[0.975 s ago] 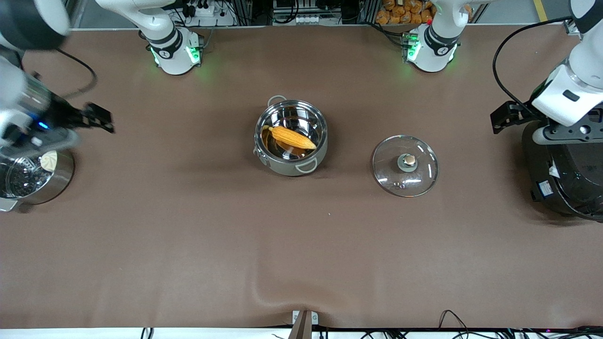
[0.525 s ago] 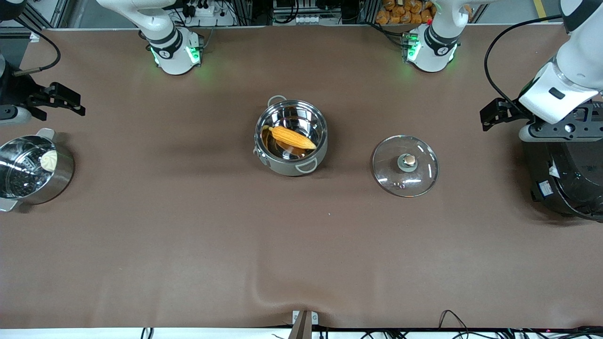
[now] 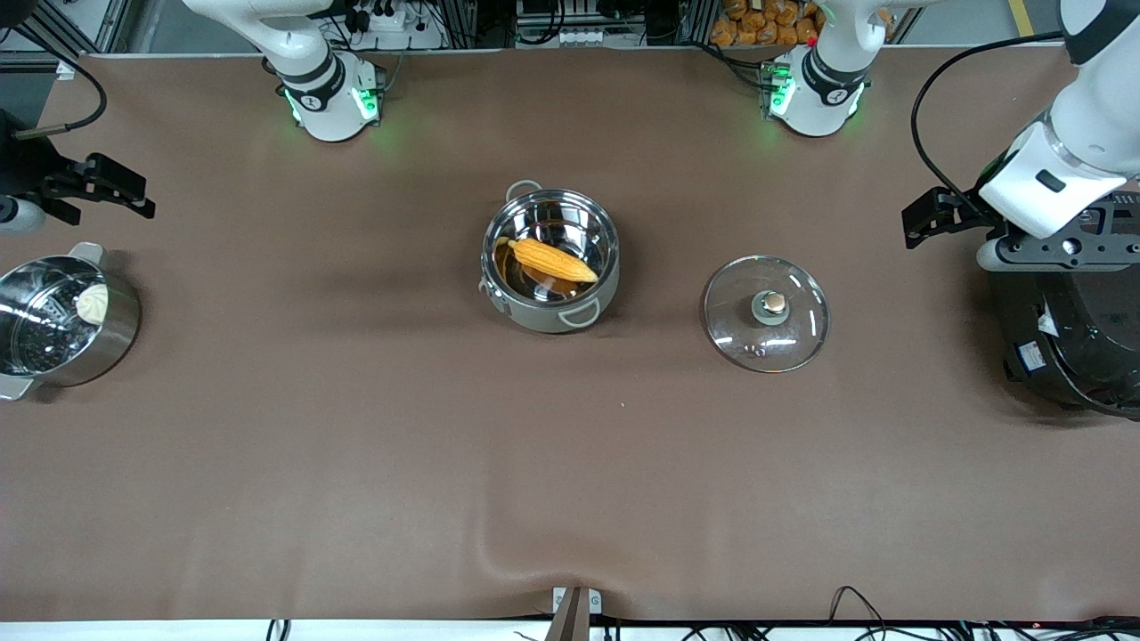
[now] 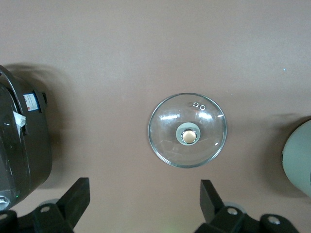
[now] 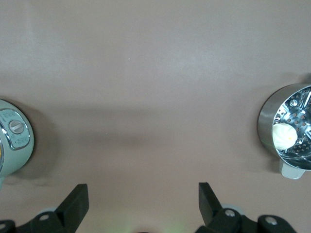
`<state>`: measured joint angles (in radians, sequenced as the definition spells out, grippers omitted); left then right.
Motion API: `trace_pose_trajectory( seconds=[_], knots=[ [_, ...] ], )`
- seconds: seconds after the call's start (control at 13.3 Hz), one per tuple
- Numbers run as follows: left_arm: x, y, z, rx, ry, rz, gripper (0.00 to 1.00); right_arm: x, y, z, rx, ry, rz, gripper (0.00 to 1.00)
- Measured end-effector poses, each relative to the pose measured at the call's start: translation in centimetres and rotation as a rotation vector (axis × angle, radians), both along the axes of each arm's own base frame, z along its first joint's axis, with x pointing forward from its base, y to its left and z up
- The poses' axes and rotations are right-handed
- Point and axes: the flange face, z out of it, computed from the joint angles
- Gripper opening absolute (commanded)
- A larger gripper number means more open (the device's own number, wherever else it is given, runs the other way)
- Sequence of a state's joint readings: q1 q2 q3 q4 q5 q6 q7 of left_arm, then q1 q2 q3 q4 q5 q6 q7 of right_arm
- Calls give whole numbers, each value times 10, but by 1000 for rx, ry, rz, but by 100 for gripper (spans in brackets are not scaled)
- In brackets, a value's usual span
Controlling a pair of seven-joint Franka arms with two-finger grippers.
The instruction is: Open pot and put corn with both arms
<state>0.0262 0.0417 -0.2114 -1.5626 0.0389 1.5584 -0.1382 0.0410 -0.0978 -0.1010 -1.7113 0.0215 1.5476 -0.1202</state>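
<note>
I saw the corn point(image 3: 553, 259) lying slantwise inside the open pot point(image 3: 549, 259), lid point(image 3: 766, 312) on the table beside the pot toward the left arm's end, left gripper point(image 4: 145, 204) and right gripper point(image 5: 144, 204) both spread, empty, well off the pot.

No text is legible; the black cooker's point(image 3: 1064, 343) white label is too small to read.

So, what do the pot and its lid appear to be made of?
The pot looks like polished stainless steel: its inside mirrors the corn. The lid seems to be clear glass, since the brown table cover shows through, with a metallic-looking knob.
</note>
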Motion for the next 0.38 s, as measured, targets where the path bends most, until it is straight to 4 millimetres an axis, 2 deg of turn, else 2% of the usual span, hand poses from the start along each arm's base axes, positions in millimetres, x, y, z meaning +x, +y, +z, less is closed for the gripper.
trace_pose_trajectory(
  seconds=[0.38],
  knots=[
    [2, 1, -3, -1, 5, 2, 100, 4, 0, 5, -2, -3, 0, 100]
  ],
)
